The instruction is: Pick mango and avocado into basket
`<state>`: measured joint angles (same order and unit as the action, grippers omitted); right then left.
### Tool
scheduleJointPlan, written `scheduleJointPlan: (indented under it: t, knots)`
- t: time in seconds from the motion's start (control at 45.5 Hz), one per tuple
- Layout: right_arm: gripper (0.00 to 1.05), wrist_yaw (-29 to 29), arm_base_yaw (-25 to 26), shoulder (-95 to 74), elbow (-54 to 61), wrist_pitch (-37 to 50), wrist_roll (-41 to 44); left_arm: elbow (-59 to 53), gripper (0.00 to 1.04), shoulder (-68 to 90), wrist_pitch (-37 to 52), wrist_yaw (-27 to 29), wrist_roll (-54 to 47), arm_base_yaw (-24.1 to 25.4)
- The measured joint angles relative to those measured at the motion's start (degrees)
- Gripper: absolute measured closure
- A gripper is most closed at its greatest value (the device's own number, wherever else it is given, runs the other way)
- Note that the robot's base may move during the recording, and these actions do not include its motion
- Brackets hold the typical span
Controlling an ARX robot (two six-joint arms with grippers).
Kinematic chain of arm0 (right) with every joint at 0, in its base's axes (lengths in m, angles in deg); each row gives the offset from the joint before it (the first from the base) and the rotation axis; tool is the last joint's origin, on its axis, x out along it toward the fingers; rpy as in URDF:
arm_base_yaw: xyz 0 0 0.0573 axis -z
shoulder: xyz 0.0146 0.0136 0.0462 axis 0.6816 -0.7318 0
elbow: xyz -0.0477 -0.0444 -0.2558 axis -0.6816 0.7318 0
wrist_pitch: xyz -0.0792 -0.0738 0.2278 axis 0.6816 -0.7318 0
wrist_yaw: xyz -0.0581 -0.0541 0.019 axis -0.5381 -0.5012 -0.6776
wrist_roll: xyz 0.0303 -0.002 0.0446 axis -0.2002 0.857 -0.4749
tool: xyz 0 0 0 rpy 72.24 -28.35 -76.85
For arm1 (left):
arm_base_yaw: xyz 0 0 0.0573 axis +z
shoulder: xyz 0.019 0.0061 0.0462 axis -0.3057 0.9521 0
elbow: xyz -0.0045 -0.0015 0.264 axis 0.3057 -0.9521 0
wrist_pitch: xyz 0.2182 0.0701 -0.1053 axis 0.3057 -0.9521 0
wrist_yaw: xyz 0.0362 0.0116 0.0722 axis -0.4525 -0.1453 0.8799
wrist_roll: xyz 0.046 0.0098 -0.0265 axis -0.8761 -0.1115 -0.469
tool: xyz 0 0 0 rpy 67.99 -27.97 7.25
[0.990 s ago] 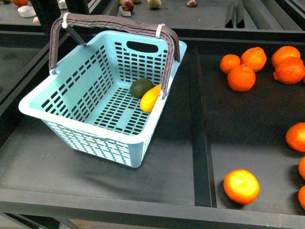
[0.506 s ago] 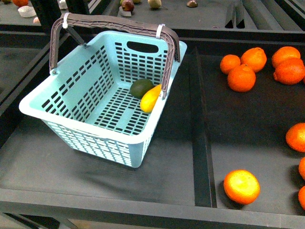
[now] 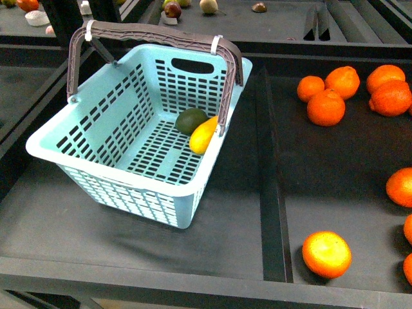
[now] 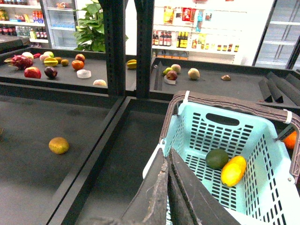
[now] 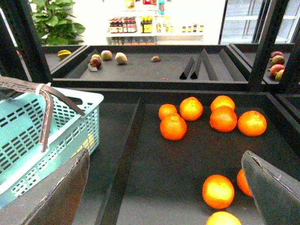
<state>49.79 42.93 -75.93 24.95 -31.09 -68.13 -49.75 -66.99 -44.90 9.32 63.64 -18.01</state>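
Nearest the robot, a lone orange (image 3: 326,253) lies on the dark shelf (image 3: 129,232), well right of the basket (image 3: 109,187) and across a raised divider (image 3: 270,193). In the front view neither arm shows.

In the left wrist view the left gripper (image 4: 167,159) has its two dark fingers pressed together with nothing between them, held well back from the basket. In the right wrist view the right gripper (image 5: 164,173) is spread wide, its fingers (image 5: 61,192) at opposite edges of the picture, empty, above the shelf bay with the oranges.

The pale teal basket stands on the shelf, turned at an angle, its brown handles (image 3: 154,32) raised upright and bound with white zip ties (image 3: 215,44). Inside, on the slotted floor against the right-hand wall, the mango (image 3: 203,133) lies touching the avocado (image 3: 191,120), which sits just behind it toward the far corner.

Farther right, a cluster of oranges (image 3: 341,90) rests in the neighbouring bay. Beyond, on the rear shelf, small assorted fruits (image 3: 172,8) lie scattered.
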Motion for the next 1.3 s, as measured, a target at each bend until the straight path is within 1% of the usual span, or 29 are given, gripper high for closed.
scheduleJointPlan:
  t: [0.352,0.572,0.616,0.66,1.231,1.253,1.297]
  knots:
    - [0.09,0.0,0.0,0.0,0.0,0.0,0.0,0.0,1.03,-8.8,-8.6,0.0,0.0,0.0]
    - [0.09,0.0,0.0,0.0,0.0,0.0,0.0,0.0,1.03,-12.2,-12.1,0.0,0.0,0.0]
    - [0.09,0.0,0.0,0.0,0.0,0.0,0.0,0.0,1.03,-16.8,-18.5,0.0,0.0,0.0]
    - [0.09,0.0,0.0,0.0,0.0,0.0,0.0,0.0,1.03,-20.4,-21.3,0.0,0.0,0.0]
    - [0.09,0.0,0.0,0.0,0.0,0.0,0.0,0.0,1.03,-21.6,-21.8,0.0,0.0,0.0]
    - [0.09,0.0,0.0,0.0,0.0,0.0,0.0,0.0,1.01,-21.6,-21.8,0.0,0.0,0.0]
    - [0.09,0.0,0.0,0.0,0.0,0.0,0.0,0.0,0.94,-21.6,-21.8,0.0,0.0,0.0]
